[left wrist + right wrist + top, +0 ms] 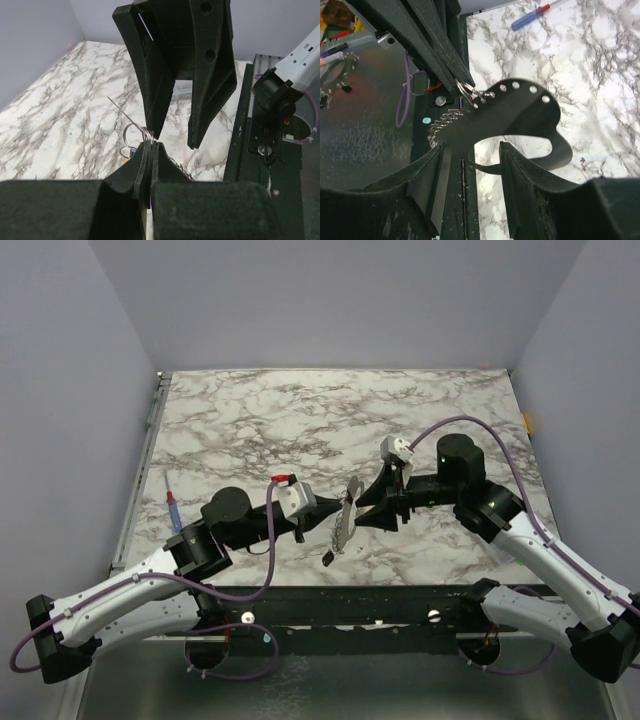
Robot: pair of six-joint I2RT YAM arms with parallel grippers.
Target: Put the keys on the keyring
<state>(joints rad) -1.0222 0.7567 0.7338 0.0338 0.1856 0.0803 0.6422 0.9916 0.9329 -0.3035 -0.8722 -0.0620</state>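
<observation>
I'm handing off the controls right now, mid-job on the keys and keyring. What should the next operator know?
The left hand is shut on the thin silver wire keyring.
The right hand is open and holds nothing. It faces the ring, with the lower edge of the black flat perforated tag between its fingers. The tag and a silver chain are attached at the ring.
Keys: small coloured bits just below the ring, too small to tell whether they are threaded.
Left to do: check each key and thread any loose one.
</observation>
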